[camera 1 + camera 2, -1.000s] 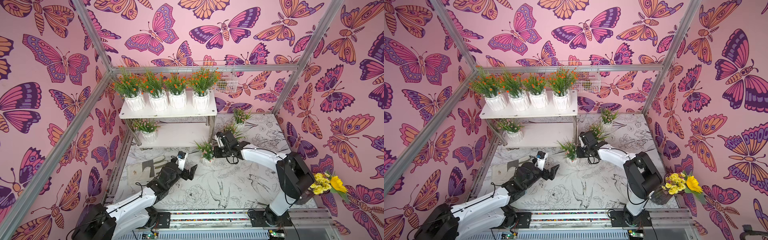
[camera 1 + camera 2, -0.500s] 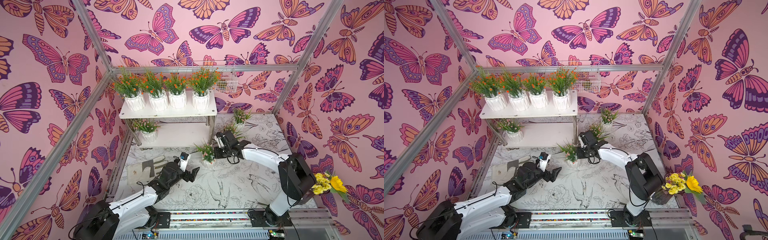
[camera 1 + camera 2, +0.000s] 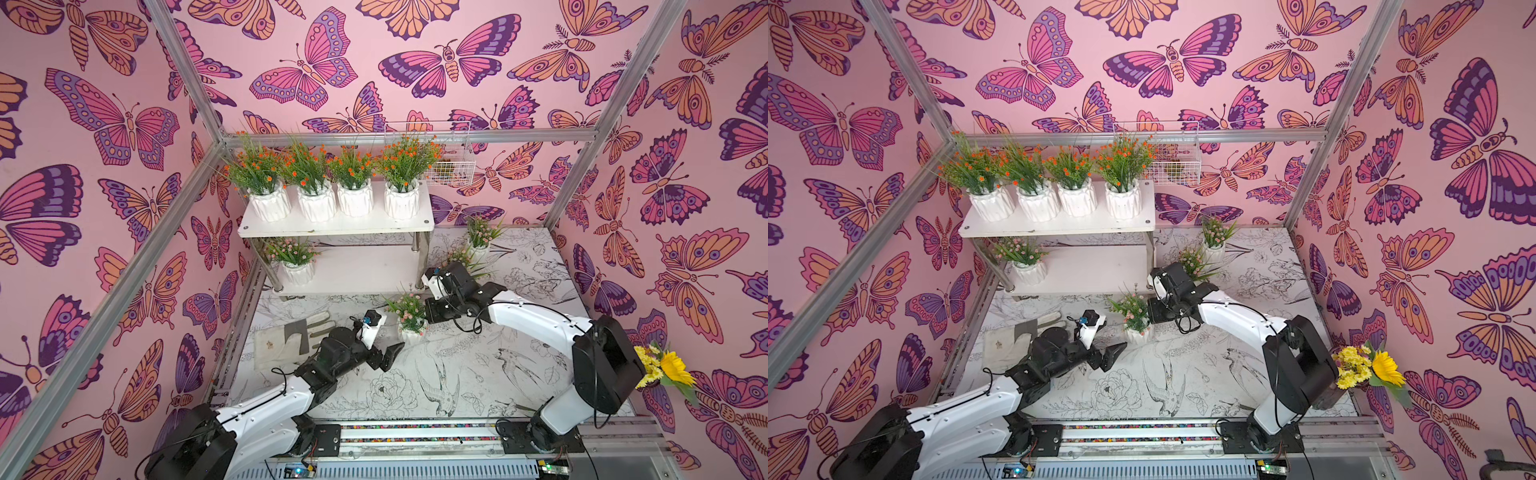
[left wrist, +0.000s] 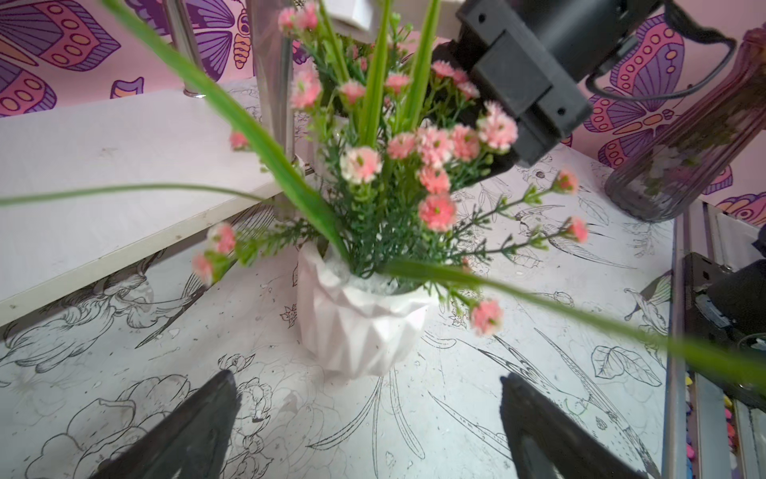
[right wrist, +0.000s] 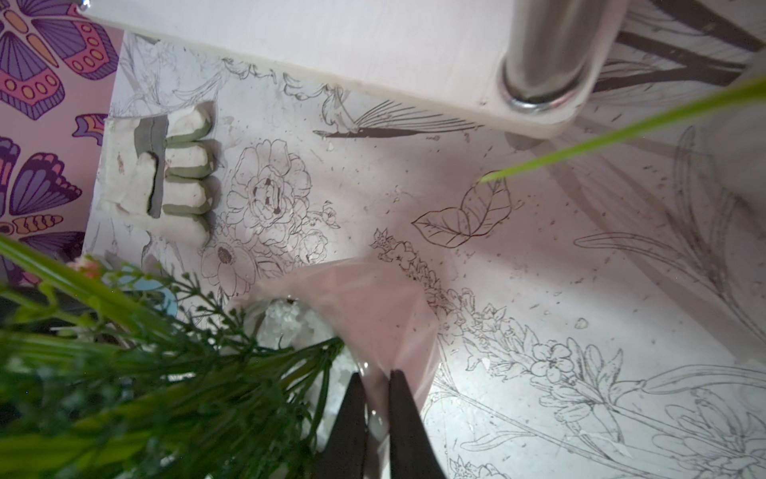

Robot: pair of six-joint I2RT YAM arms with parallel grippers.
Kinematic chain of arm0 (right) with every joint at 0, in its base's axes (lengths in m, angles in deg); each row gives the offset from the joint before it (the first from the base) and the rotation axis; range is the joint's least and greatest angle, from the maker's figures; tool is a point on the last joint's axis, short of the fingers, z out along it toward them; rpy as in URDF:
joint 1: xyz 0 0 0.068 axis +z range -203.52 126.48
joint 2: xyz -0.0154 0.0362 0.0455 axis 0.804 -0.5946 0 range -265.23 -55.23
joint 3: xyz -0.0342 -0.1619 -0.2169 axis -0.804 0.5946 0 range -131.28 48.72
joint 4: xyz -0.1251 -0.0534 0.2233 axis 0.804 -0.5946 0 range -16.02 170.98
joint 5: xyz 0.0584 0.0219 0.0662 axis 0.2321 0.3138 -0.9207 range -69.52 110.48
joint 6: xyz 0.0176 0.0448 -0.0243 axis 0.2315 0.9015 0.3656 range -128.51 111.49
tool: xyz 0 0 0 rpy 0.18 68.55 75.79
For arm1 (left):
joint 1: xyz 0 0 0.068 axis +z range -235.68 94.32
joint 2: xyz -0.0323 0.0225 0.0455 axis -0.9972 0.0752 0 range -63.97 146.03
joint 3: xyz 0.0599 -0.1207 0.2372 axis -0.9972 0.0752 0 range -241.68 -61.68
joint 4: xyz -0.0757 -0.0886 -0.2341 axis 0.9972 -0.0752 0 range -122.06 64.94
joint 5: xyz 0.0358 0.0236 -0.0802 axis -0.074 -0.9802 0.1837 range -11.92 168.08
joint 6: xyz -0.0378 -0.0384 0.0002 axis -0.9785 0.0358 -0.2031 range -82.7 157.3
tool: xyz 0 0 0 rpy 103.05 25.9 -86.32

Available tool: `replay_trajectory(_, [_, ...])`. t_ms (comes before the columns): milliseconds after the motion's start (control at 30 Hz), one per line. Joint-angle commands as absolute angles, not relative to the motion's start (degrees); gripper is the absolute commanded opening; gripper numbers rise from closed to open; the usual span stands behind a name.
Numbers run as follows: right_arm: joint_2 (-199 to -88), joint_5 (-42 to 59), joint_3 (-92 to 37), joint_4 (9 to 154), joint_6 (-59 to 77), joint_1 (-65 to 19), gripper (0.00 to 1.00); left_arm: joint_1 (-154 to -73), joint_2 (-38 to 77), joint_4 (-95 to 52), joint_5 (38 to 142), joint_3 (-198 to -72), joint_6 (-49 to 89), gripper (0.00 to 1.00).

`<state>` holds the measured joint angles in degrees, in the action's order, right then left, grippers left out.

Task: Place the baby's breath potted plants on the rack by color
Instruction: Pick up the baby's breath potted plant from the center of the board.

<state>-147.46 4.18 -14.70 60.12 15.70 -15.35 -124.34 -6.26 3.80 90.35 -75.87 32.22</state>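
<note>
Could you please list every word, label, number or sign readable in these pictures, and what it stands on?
None can be read in any view.
The walls bear only butterfly prints, the table only drawings of flowers and birds; the white pot and the rack are plain.
The small boards at the front rail are too small to read.

Shiny metal legs on the rack; matt white pot (faceted); cloth glove.

White arms, black joints (looped cables), dark tapered left claw
</note>
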Motion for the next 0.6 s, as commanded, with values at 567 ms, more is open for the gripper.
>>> replay_trajectory(567, [-143.47, 0.06, -15.65, 61.56, 15.97, -9.84, 0.00, -124.94, -0.03, 6.69, 94.99, -79.00, 33.49, 0.99])
